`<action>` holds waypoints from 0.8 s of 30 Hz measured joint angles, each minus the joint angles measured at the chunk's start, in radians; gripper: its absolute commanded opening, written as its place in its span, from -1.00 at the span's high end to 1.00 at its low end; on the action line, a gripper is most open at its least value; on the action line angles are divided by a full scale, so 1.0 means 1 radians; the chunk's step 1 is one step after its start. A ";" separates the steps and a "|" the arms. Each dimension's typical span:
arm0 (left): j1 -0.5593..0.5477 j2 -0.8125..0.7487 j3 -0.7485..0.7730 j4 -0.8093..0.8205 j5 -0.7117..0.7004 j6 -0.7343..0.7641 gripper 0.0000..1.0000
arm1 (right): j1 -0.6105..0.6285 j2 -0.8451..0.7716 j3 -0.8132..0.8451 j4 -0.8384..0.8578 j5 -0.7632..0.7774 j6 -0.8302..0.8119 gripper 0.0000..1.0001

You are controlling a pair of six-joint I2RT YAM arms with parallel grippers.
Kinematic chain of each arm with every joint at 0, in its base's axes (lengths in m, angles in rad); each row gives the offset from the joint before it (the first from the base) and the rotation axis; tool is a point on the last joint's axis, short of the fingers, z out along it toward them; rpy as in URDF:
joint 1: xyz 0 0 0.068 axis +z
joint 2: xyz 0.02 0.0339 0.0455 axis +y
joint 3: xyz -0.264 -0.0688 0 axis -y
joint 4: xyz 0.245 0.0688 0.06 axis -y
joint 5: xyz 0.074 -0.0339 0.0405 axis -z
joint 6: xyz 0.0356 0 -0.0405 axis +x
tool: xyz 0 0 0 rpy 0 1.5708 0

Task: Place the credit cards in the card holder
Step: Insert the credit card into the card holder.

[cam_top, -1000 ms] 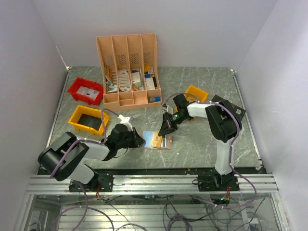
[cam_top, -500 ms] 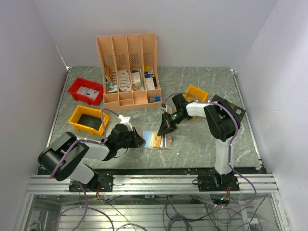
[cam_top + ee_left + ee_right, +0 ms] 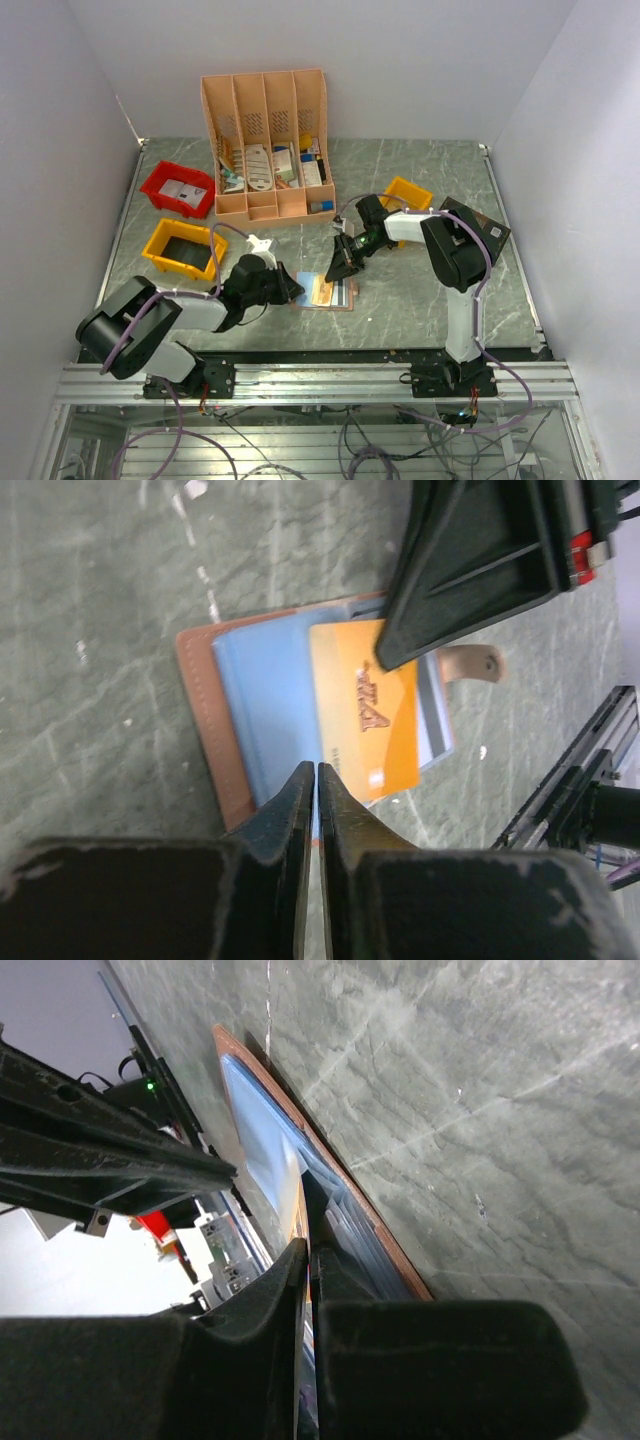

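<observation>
The card holder (image 3: 262,705) lies open on the marble-patterned table (image 3: 420,300) between the arms. An orange card (image 3: 365,720) with a dark red logo too stylised to read rests across its pale blue pockets. The left gripper (image 3: 317,780) is pressed together at the holder's near edge; the right gripper (image 3: 384,662), also pressed together, has its tip on the card's far edge, though whether it nips the card cannot be told. Behind, a peach desk organiser (image 3: 265,110) holds mixed small goods and a red bin (image 3: 158,186) a white printed slip.
</observation>
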 measured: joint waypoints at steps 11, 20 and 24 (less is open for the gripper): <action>-0.212 -0.077 0.153 -0.115 -0.123 0.000 0.54 | 0.000 0.010 0.008 0.002 -0.014 0.001 0.88; -0.365 0.079 0.355 -0.313 -0.407 -0.050 0.57 | 0.000 0.011 0.008 0.002 -0.014 0.001 0.87; -0.398 0.155 0.426 -0.395 -0.481 -0.058 0.56 | 0.000 0.011 0.008 0.002 -0.014 0.001 0.87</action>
